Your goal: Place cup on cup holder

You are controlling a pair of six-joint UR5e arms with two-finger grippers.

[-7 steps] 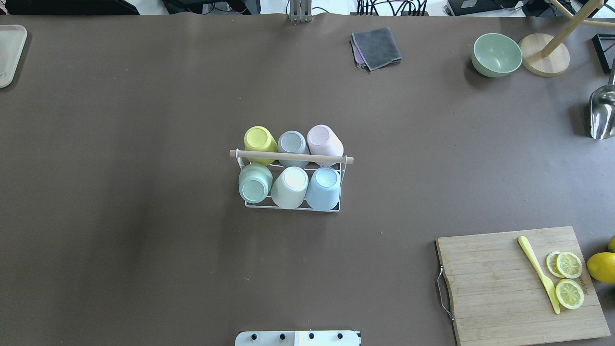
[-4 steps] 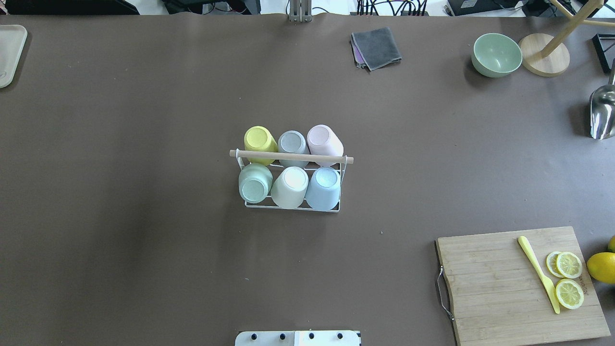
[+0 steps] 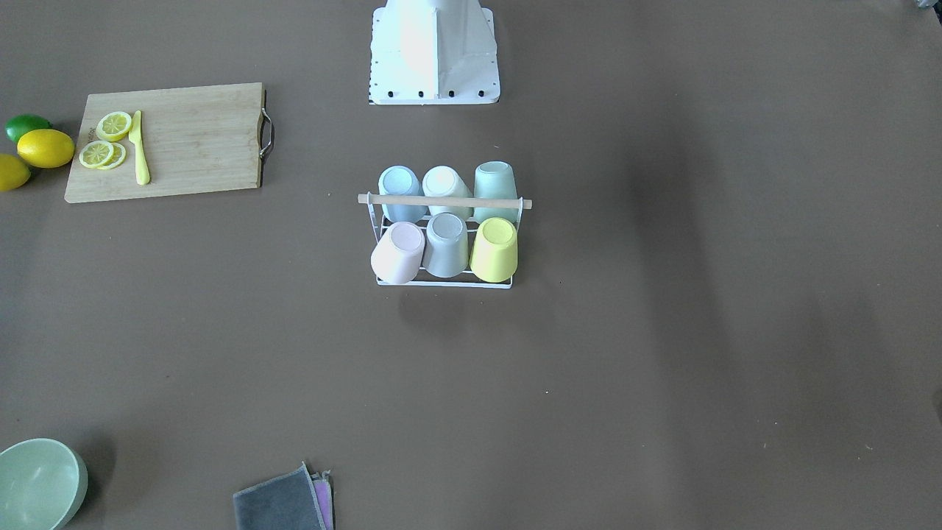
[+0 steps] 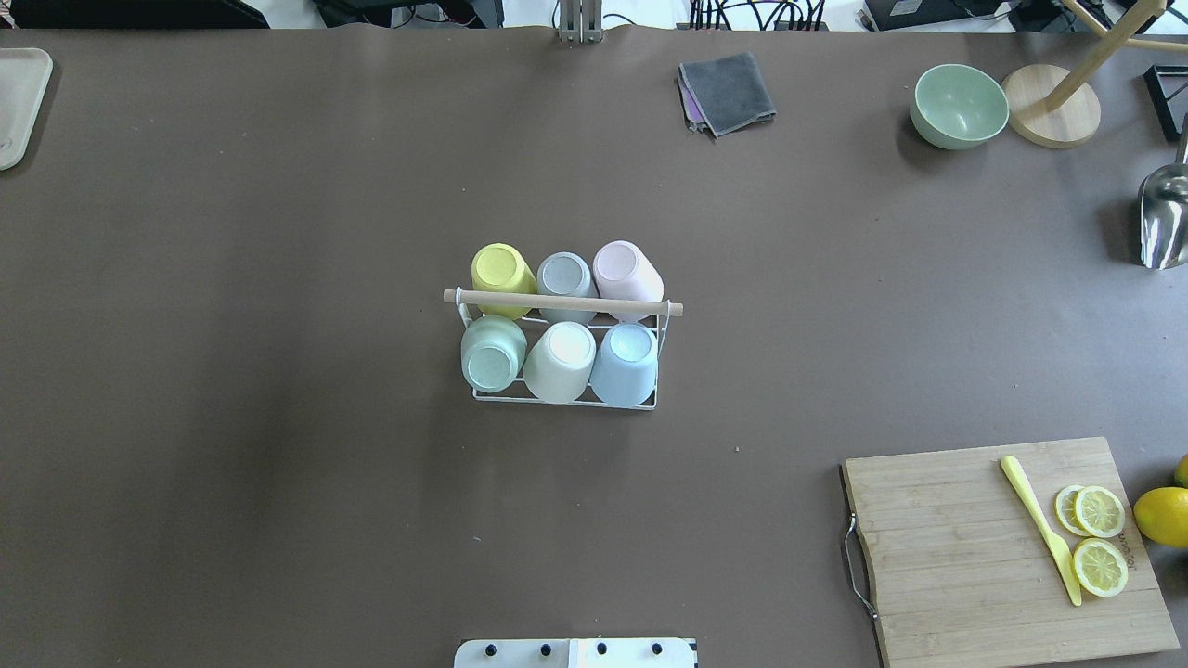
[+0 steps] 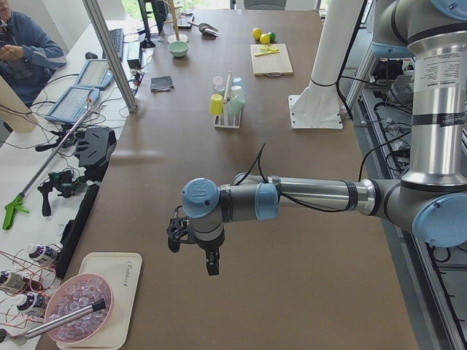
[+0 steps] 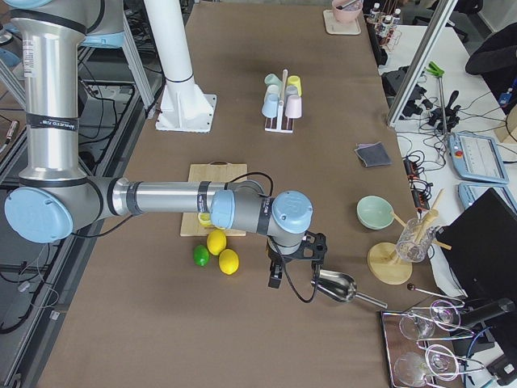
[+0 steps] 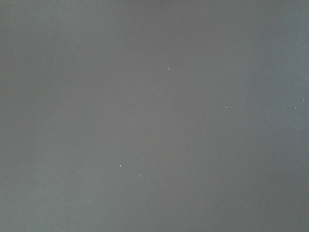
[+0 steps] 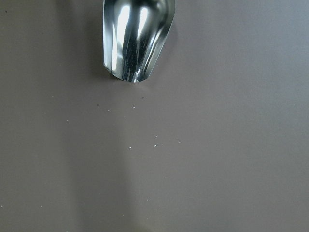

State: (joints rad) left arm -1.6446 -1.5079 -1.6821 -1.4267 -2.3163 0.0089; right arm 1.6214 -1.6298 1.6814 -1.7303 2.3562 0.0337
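The cup holder, a white wire rack with a wooden rod on top, stands mid-table and also shows in the front view. Several pastel cups sit upside down on its prongs in two rows, among them a yellow cup, a pink cup and a blue cup. My left gripper hangs over bare table at the left end, far from the rack. My right gripper hangs near a metal scoop at the right end. Whether either is open or shut cannot be told.
A cutting board with lemon slices and a yellow knife lies front right, with lemons beside it. A green bowl, a wooden stand base and a grey cloth are at the back. A tray is at the far left.
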